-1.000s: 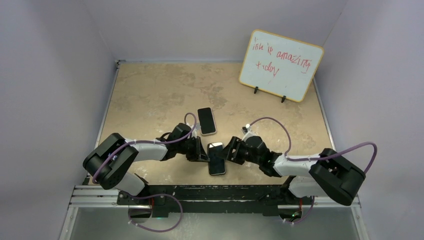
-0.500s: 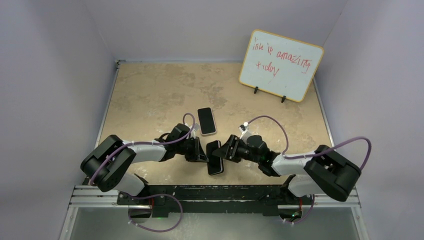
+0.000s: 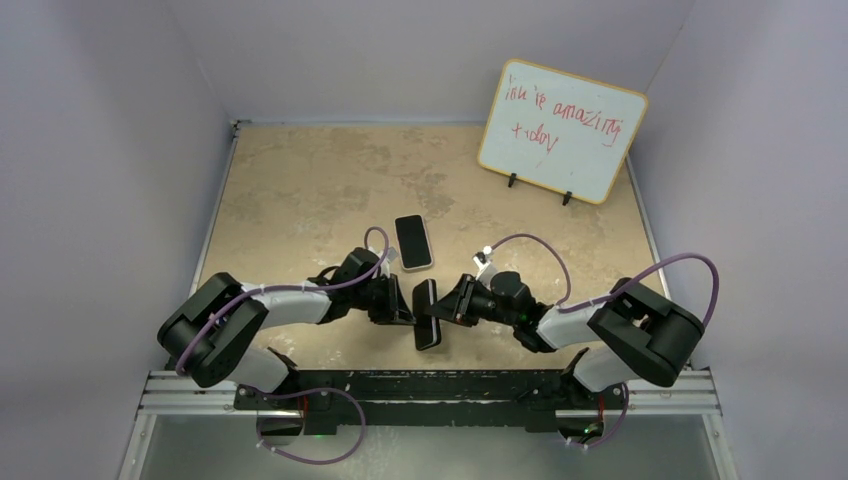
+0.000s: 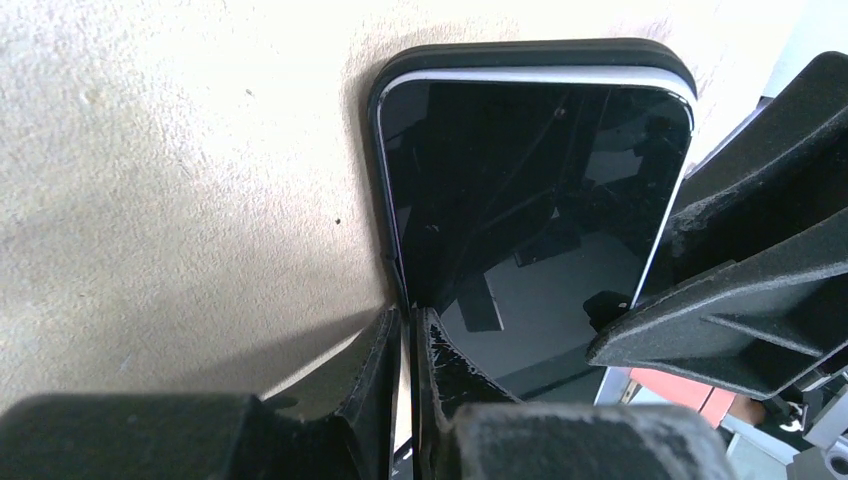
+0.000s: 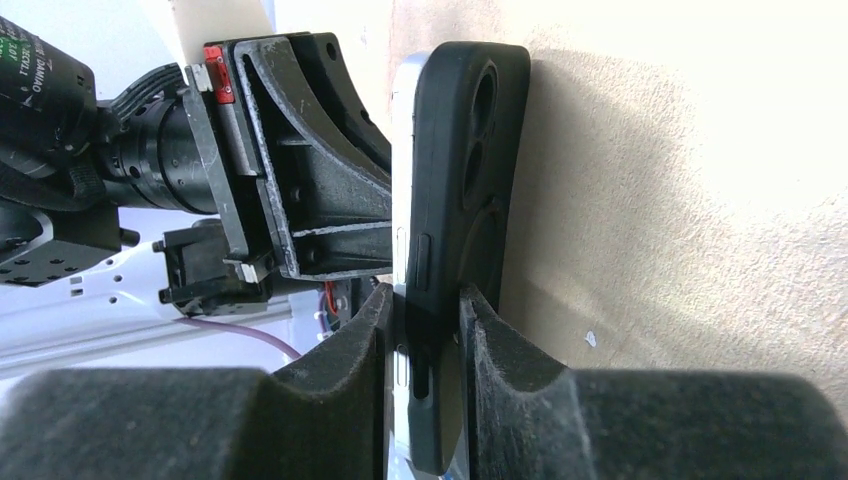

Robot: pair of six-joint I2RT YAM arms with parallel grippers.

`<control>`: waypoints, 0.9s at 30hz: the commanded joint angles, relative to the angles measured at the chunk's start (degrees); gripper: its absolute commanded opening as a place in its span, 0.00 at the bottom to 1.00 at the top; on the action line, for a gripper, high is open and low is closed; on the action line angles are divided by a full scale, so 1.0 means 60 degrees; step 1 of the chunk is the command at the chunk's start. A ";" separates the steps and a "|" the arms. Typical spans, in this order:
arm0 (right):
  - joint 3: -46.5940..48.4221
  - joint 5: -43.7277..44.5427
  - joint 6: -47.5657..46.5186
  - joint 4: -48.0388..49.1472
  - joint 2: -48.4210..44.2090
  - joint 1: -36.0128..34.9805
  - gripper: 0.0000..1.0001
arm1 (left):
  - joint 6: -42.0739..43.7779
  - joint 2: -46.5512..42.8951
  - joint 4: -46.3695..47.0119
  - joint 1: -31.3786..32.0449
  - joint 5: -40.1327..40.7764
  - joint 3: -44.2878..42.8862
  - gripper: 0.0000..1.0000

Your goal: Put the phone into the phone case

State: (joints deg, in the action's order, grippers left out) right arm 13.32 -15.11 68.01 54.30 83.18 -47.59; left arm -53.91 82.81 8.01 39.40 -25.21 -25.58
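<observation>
The phone is held on its long edge between both grippers at the table's near middle. In the left wrist view its dark screen faces me, ringed by the black phone case. My left gripper is shut on the case's thin side rim. Seen from the right wrist, the phone's silver side lies against the black case, whose back with its camera cutouts faces the table. My right gripper is shut across both, one finger on the screen side and one on the case back.
A second dark-screened phone lies flat on the tan table just behind the grippers. A whiteboard with red writing stands at the back right. Pale walls enclose the table on three sides.
The phone and case have tipped from lying nearly flat to standing on edge. My right gripper's jaws have closed onto them. The left gripper keeps its pinch.
</observation>
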 commanded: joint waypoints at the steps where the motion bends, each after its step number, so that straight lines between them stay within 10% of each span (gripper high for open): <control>1: 0.0017 -0.0161 -0.0030 0.0416 -0.0124 -0.0083 0.09 | 0.0199 -0.0289 0.0185 0.0095 0.0119 0.0005 0.12; 7: 0.0255 -0.0049 -0.0333 -0.0485 -0.0049 -0.0091 0.00 | 0.0220 -0.0360 0.0124 0.0094 0.0149 -0.0063 0.14; 13: 0.0706 0.0237 -0.0799 -0.1768 -0.0280 -0.0084 0.36 | 0.0289 -0.0310 0.0118 0.0099 0.0144 -0.0121 0.15; 23: 0.0900 0.0772 -0.1235 -0.2921 -0.0741 -0.0094 0.00 | 0.0288 -0.0408 0.0102 0.0093 0.0127 -0.0138 0.21; 27: 0.0886 0.0776 -0.1356 -0.3348 -0.1220 -0.0088 0.00 | 0.0610 -0.0642 -0.0412 0.0098 0.0239 -0.0448 0.27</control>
State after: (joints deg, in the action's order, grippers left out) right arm 16.91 -11.35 61.78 37.30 79.40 -47.90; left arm -52.95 81.80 7.49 39.79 -24.75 -25.61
